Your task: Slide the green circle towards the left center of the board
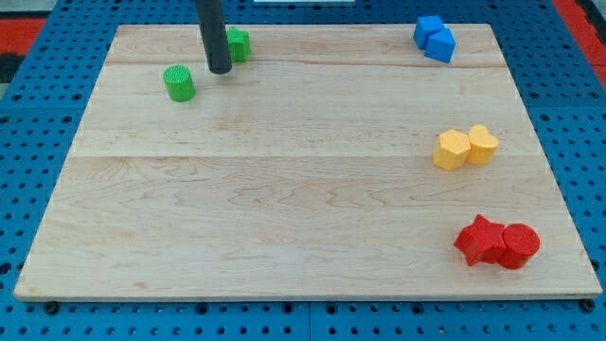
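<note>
No claw here: rod tip [220, 70] sits between green circle [179, 83] and second green block [238, 44]; a sloppy push risks dragging the wrong one.

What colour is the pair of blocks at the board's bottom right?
Red: a red star touching a red cylinder, clear in the camera view.

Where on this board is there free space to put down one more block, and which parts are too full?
The middle and the view's bottom left of the board are bare. The view's right edge is crowded: blue blocks, yellow blocks, red blocks. At top left, my tip stands between the green circle and another green block.
</note>
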Controlling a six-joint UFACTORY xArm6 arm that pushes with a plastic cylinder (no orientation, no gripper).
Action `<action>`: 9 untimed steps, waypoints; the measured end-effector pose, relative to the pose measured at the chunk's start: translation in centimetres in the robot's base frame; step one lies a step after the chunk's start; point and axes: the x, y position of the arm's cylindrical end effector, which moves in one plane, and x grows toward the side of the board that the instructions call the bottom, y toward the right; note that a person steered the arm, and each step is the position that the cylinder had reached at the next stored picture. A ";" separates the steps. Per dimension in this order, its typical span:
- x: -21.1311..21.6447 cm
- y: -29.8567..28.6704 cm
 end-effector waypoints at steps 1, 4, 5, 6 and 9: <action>0.6 -5.1; 5.3 -6.9; 3.3 -4.9; 4.5 -2.8; 8.9 -12.4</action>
